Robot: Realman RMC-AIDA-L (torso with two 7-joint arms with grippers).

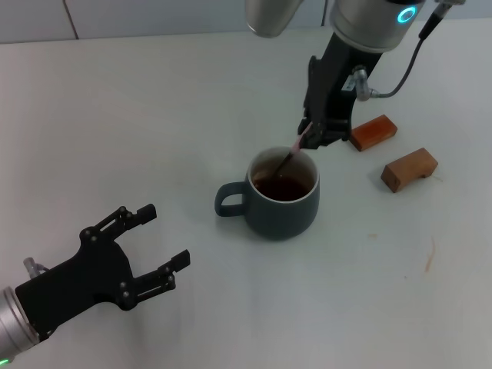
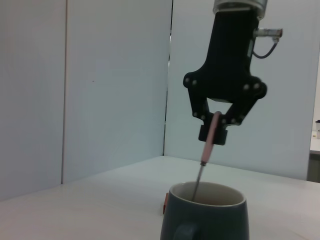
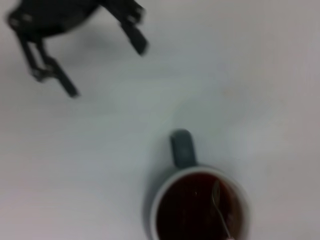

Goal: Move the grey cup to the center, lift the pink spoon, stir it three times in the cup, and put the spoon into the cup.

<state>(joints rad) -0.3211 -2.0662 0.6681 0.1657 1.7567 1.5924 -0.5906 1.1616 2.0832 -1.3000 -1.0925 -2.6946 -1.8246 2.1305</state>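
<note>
The grey cup (image 1: 280,196) stands near the middle of the table, handle toward my left, with dark brown liquid inside. My right gripper (image 1: 311,132) hangs just above its far rim, shut on the pink spoon (image 1: 296,146), which slants down so its metal bowl dips into the liquid. In the left wrist view the right gripper (image 2: 216,130) holds the pink handle (image 2: 211,140) over the cup (image 2: 206,212). The right wrist view looks down on the cup (image 3: 197,205) and the spoon bowl (image 3: 217,192). My left gripper (image 1: 157,250) is open and empty at the near left.
Two brown wooden blocks lie to the right of the cup: a reddish one (image 1: 373,132) behind and a lighter one (image 1: 409,169) nearer. The table surface (image 1: 154,115) is white and plain.
</note>
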